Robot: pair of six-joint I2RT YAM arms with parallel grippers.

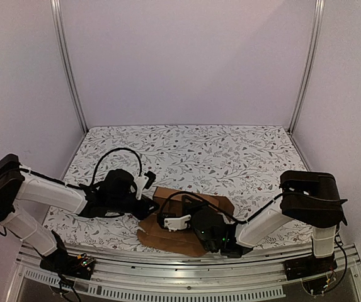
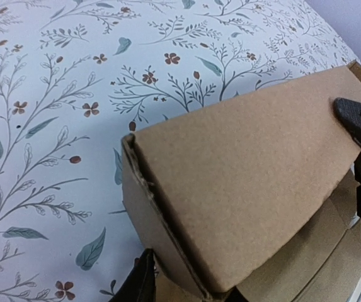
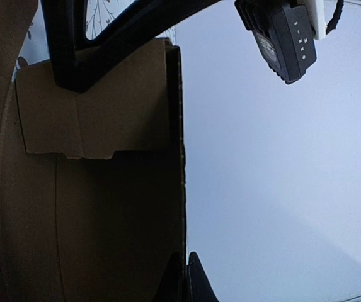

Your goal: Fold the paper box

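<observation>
The paper box (image 1: 196,202) is plain brown cardboard, partly folded, lying near the front edge between the two arms. In the left wrist view its raised, folded corner (image 2: 230,189) sits between the fingers of my left gripper (image 2: 189,290). One dark finger (image 2: 139,283) lies close by the side wall and the other is mostly hidden under the card. My right gripper (image 3: 188,267) is shut, pinching the thin edge of an upright panel (image 3: 104,189). From above, the left gripper (image 1: 147,189) is at the box's left end and the right gripper (image 1: 167,221) is on its near side.
The table (image 1: 230,151) has a white cloth printed with leaves and flowers. Metal frame posts (image 1: 67,63) and pale walls enclose it. A front rail (image 1: 186,286) runs along the near edge. The left arm's black parts (image 3: 85,50) cross the top of the right wrist view.
</observation>
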